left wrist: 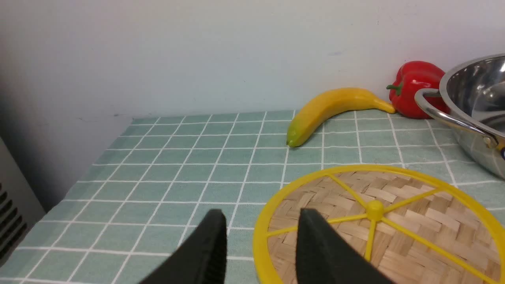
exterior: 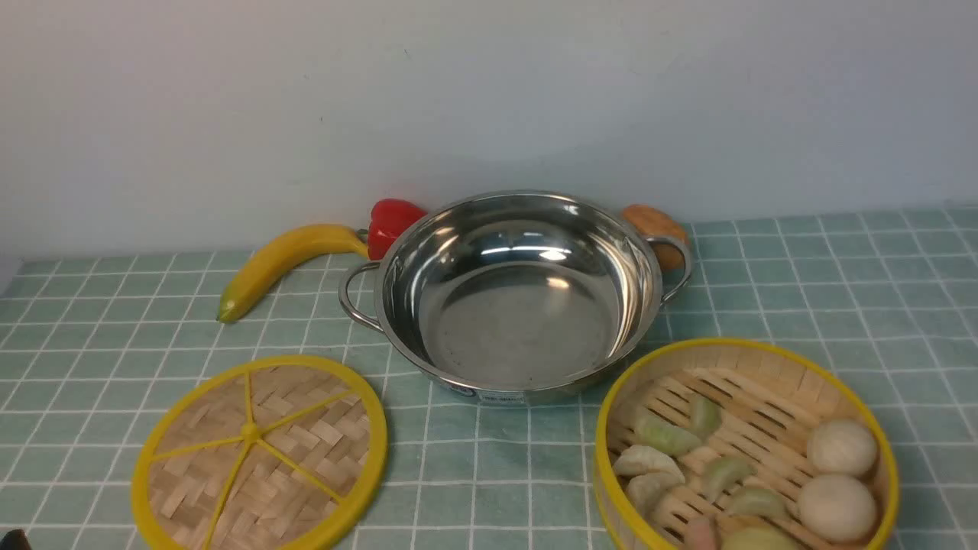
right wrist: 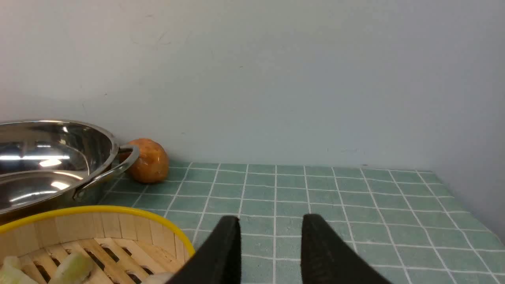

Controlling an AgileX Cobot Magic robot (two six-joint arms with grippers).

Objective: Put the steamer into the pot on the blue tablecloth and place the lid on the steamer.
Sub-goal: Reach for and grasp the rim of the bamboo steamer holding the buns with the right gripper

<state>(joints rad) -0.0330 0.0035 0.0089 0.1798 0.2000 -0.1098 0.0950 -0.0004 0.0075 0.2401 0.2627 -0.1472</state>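
A banana (exterior: 286,260), red pepper (exterior: 391,221) and brown lump (exterior: 657,225) lie behind the empty pot (exterior: 428,252) on the blue tablecloth (exterior: 840,290). The yellow-rimmed steamer (exterior: 611,405), holding dumplings (exterior: 665,435) and buns (exterior: 840,447), sits front right, the lid (exterior: 260,451) front left. My left pincer (left wrist: 260,213) and right pincer (right wrist: 272,218) gape, empty.

x1: pot (exterior: 519,336), steamer (exterior: 764,363), lid (exterior: 260,454), banana (exterior: 286,256), pepper (exterior: 391,221) | x2: buns (exterior: 842,448)

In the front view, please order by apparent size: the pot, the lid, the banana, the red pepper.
1. pot
2. lid, although nearer the camera
3. banana
4. red pepper, partly hidden behind the pot
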